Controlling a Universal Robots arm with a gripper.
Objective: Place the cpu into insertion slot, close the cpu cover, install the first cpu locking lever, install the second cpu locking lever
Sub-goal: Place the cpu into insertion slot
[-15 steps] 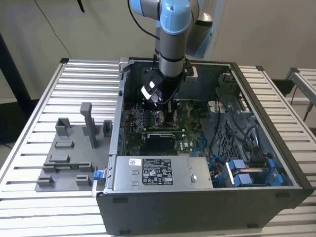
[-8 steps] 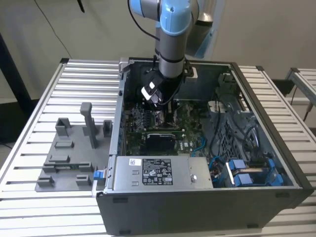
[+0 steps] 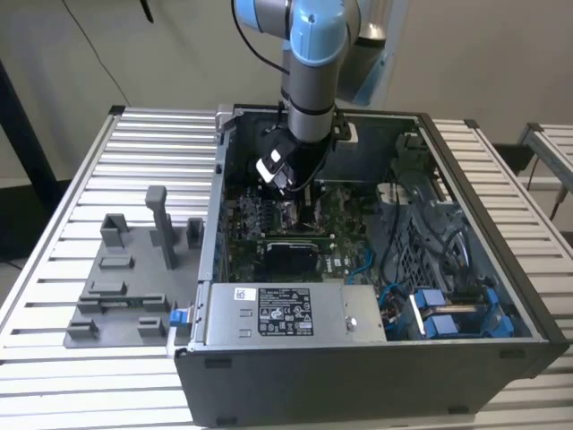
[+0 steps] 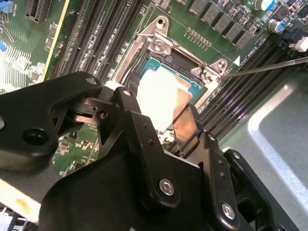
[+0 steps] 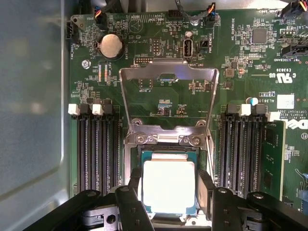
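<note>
Dark grey open computer case (image 3: 358, 385) sits centre frame in the exterior view, green motherboard (image 5: 240, 57) inside. Thin silver windowed cpu cover (image 5: 168, 72) is flipped open. Black gripper (image 5: 169, 179) pinches the flat silvery square cpu (image 5: 168, 190) at the silver-rimmed insertion slot (image 5: 192, 140). Risk: a skewed release seats it crooked and damages the slot.

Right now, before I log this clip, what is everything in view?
table: one, silver slatted, under everything
computer case: one, dark grey, open, on the table
fixture block: one, grey, exterior view's left of the case
labelled box: one, grey, case's near edge
motherboard: one, green, inside the case
insertion slot: one, dark, silver-rimmed, on the motherboard
cpu: one, silvery, in the insertion slot
cpu cover: one, silver, swung open
arm: one, grey and blue, reaching into the case
pincer: one, black, at the cpu
</note>
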